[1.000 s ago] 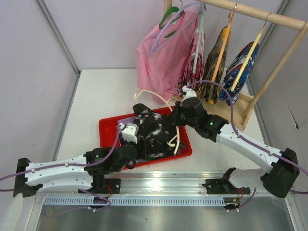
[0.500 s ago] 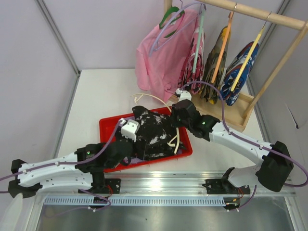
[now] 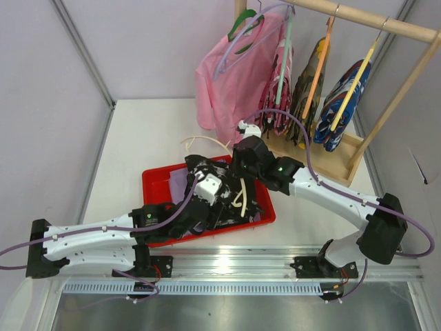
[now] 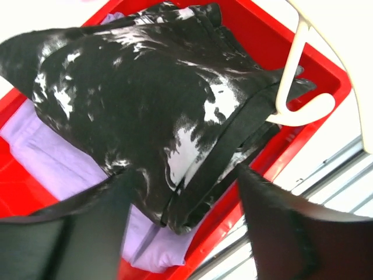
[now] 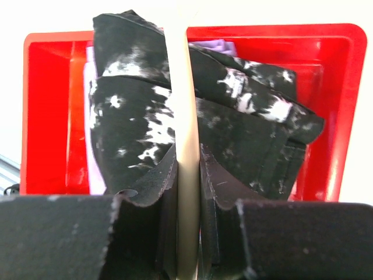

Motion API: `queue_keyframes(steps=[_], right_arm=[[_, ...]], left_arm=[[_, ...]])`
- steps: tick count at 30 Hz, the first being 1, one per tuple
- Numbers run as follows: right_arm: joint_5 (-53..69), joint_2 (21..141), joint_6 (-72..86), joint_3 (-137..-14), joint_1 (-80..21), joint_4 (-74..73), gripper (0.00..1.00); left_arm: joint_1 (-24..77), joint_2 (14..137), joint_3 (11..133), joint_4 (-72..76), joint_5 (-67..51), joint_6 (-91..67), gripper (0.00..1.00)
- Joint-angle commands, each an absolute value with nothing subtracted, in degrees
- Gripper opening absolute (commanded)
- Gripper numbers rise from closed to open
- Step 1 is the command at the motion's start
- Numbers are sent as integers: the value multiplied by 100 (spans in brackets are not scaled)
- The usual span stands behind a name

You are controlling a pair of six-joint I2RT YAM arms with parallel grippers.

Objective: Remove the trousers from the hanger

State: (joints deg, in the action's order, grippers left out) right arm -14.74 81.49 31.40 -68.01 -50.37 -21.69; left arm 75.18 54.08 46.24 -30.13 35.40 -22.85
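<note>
Black trousers (image 4: 145,111): soft, limp; pinch a bunched fold.
Right gripper (image 5: 187,175): clamped on hanger (image 5: 178,87) bar.
Left gripper (image 4: 180,175): jaws apart, probably empty.

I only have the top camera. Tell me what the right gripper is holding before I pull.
Observer: In the right wrist view, the right gripper is shut on the bar of the cream hanger.
Operator: Give me the left one.
Observer: The left gripper is open and straddles the folded edge of the black speckled trousers.
Operator: Say what's beneath that pair.
Observer: The lavender trousers lie flat under them in the red bin.
</note>
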Motion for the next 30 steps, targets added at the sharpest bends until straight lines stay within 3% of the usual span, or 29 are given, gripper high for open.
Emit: queue_keyframes(steps=[1,2,6,8,11,17,19,22,23,26,30], right_arm=[[-1634,8209,3068,-7444,-5133,-1872,0],[-1652,8218,3059,-7470,-5176,-1907,0],[-1740,8218,3023,-7488,-5221,-1942,0],[-1767,8235,3041,-7444,-5229,-1960,0],[-1714,8288,3067,-7365,-5238,-1986,0],[-1863,8376,3111,-7242,-5230,-2170,0],[-1758,8385,3164,-7251,-5203,-2171,0],[-1609,8367,3182,-7347,-5177,-2101,0],[-1582,8358,3173,-7391,-5185,-2101,0],[-1529,8385,3120,-7602,-5186,-2127,0],[-1486,8463,3076,-7813,-5186,-2145,0]], left_arm=[[7488,5203,4483,-2646,3848,-2127,71],[7488,5160,4448,-2593,3911,-2092,56],[7235,4949,4403,-2540,4096,-2302,17],[7155,4826,4395,-2427,4131,-2364,6],[7058,4658,4333,-2294,4183,-2364,0],[6970,4588,4438,-2399,4149,-2347,1],[6978,4579,4377,-2207,3615,-1971,5],[6987,4675,4342,-2215,3060,-1741,25],[6987,4754,4359,-2241,2972,-1671,37],[6979,4886,4412,-2408,2795,-1477,50],[6979,5097,4447,-2479,2637,-1301,57]])
